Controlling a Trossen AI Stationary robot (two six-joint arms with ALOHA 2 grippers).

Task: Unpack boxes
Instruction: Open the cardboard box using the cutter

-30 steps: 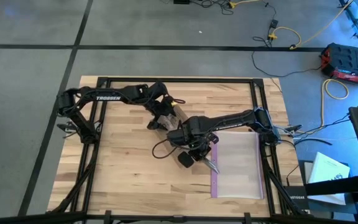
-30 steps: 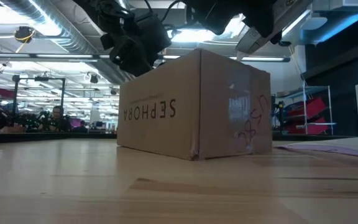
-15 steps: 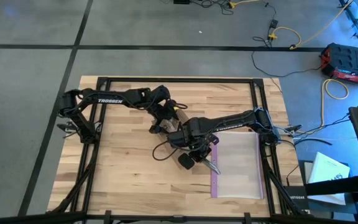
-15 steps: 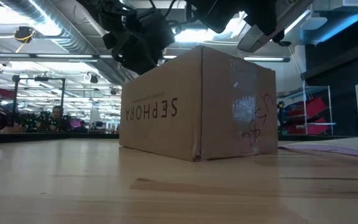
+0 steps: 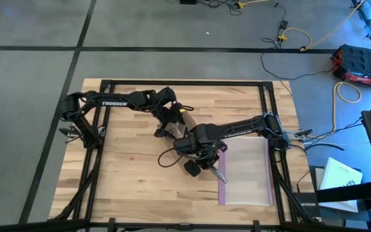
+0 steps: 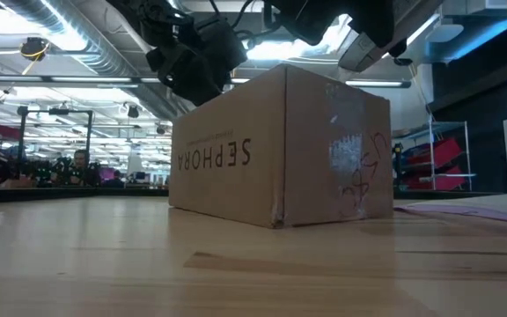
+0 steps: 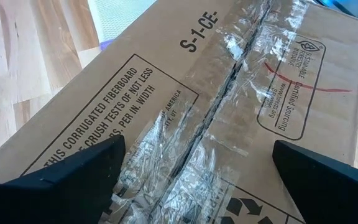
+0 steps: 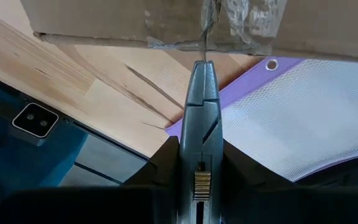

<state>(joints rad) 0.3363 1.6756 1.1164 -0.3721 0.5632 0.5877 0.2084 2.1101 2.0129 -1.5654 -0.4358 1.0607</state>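
Wooden table (image 5: 127,174): right pincer (image 8: 201,71) clamps knife (image 8: 199,124) against box (image 6: 280,150)

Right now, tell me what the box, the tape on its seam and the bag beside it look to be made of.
Box: matte brown corrugated cardboard; its printing reads "corrugated fiberboard".
Tape: clear glossy plastic film, wrinkled and glinting, split along the seam.
Bag: seemingly translucent plastic with a fine mesh texture, a purple edge and a metal-looking eyelet.
Table: pale wood planks, grain visible.

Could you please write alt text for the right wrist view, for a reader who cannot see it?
The right gripper holds a grey knife-like tool, tip at the taped seam of the brown cardboard box, over the wooden table and a purple-edged clear bag.
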